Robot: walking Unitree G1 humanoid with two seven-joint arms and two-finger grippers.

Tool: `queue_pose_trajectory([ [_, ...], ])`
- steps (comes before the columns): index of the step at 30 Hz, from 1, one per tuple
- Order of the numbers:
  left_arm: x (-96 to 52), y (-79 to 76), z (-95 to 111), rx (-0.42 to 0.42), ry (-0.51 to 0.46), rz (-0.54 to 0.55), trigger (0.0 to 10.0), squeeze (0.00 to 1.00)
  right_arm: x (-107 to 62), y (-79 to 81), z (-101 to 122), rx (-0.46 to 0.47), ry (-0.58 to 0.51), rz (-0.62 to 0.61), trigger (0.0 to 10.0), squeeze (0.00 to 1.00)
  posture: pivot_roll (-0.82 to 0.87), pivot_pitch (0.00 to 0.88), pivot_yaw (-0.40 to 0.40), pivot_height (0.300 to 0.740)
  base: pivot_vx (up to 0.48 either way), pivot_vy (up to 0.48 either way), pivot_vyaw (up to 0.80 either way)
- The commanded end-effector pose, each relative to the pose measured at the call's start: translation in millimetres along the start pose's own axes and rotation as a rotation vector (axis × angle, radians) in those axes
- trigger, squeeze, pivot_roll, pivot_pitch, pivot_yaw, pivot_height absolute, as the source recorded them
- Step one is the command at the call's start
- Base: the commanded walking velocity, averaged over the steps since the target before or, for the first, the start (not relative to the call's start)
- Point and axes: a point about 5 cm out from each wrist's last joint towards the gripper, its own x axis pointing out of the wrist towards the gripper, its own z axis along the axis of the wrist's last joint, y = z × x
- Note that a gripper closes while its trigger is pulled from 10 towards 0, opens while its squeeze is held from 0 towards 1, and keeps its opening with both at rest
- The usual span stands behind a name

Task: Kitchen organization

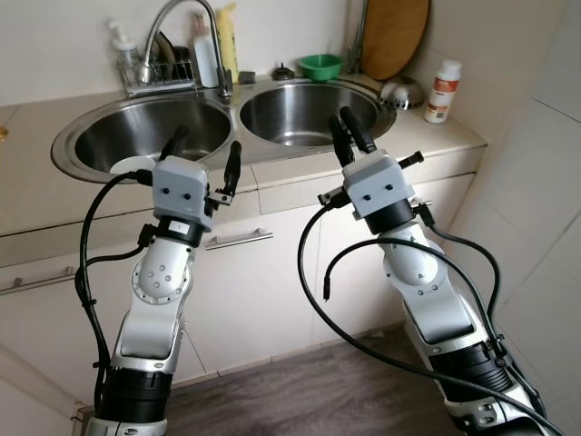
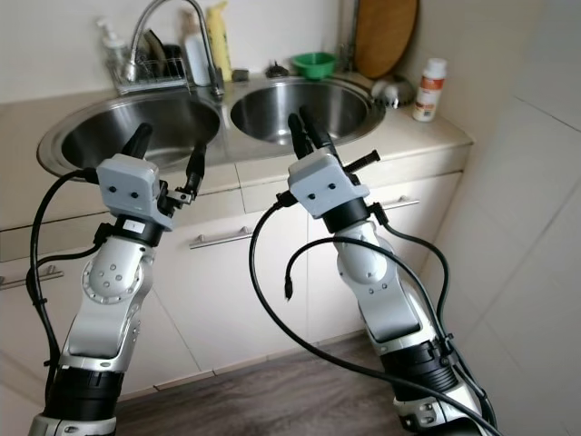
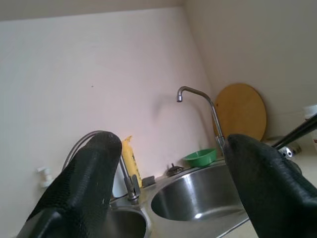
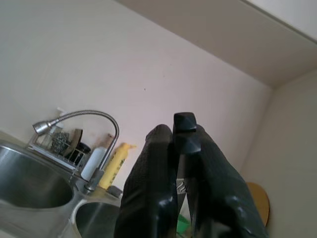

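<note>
While both arms hover before the worktop's front edge, left gripper (image 1: 204,156) spread, right gripper (image 1: 351,133) pinched empty, the white bottle (image 1: 443,91) at the right corner looks light, rigid, slippery; grasp mid-body.

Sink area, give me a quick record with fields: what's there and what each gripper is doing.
sink: double steel sink, white dish in left basin, right looks empty
tap: curved faucet between basins
behind sink: green bowl, round wooden board, dish rack
counter, robot's right: white bottle
left gripper: open, raised before sink
right gripper: shut, empty, raised before sink
</note>
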Motion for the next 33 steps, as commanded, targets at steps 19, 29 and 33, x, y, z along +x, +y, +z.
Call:
queue_pose_trajectory([
  [19, 6.0, 6.1, 8, 0.019, -0.011, 0.004, 10.0, 0.00, 24.5, -5.5, -1, 0.122, 0.010, -0.039, 10.0, 0.00, 0.08, 0.000, 0.015, 0.740, 0.380, 0.000, 0.21],
  [29, 4.0, 1.2, 3, 0.004, 0.025, -0.014, 10.0, 0.00, 26.9, -4.2, -36, 0.199, 0.215, -0.019, 10.0, 0.00, 0.09, 0.000, 0.011, 0.740, 0.219, 0.000, 0.00],
  [33, 3.4, -1.3, 2, 0.007, 0.025, -0.025, 10.0, 0.00, 28.6, -7.0, -52, 0.220, 0.296, -0.022, 10.0, 0.00, 0.09, 0.000, 0.011, 0.740, 0.000, 0.000, 0.00],
])
